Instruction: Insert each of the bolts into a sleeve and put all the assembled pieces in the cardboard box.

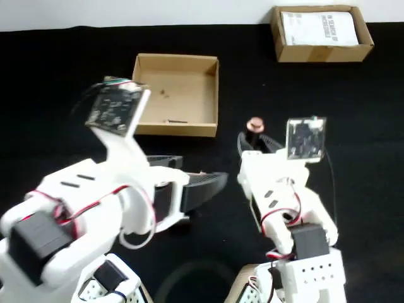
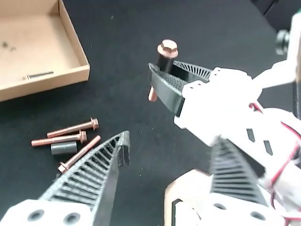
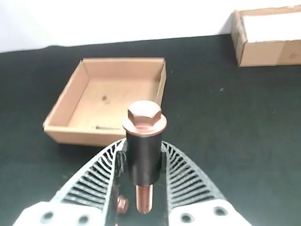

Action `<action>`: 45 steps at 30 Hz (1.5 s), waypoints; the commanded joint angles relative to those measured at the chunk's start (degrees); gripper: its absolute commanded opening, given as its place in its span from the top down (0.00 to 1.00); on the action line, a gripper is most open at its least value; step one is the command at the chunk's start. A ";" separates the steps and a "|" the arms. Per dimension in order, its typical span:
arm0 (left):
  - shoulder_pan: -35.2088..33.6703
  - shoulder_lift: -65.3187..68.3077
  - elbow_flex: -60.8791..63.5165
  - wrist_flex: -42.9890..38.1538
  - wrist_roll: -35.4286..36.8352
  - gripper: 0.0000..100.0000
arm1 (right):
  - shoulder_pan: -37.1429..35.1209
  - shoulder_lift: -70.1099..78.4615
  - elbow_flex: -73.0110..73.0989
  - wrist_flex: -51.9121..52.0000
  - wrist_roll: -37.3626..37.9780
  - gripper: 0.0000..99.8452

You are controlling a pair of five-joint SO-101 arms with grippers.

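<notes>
My right gripper [image 3: 141,147] is shut on a black sleeve [image 3: 142,157] with a copper bolt [image 3: 144,117] pushed through it, held upright above the table. The same assembled piece [image 2: 163,59] and its bolt head [image 1: 255,124] sit right of the open cardboard box [image 1: 177,129]. My left gripper [image 2: 171,141] is open and holds nothing; it hangs over the black table close to the right gripper [image 2: 164,70]. By one left finger lie three loose bolts [image 2: 73,128] and a loose sleeve [image 2: 63,149]. The box [image 2: 51,80] [image 3: 80,136] holds a thin pin [image 1: 177,121].
A second cardboard box [image 1: 322,53] with a printed sheet inside stands at the back right corner [image 3: 263,54]. The white wall edge runs along the far side of the black table. Both arm bases crowd the near edge.
</notes>
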State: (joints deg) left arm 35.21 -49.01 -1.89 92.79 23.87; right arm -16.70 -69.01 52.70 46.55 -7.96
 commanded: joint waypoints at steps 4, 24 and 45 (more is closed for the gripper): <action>-6.99 -0.57 -4.62 1.67 0.09 0.97 | 1.19 16.57 -26.95 6.46 0.00 0.99; -68.09 -0.48 42.95 -29.19 0.53 0.99 | -7.52 68.79 -73.89 9.63 44.92 0.99; -71.34 -0.48 74.15 -47.21 0.53 0.99 | -15.52 98.24 -82.51 8.75 51.52 0.99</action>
State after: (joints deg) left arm -36.70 -48.84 69.32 50.15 24.04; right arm -31.65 28.92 -26.07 56.40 43.03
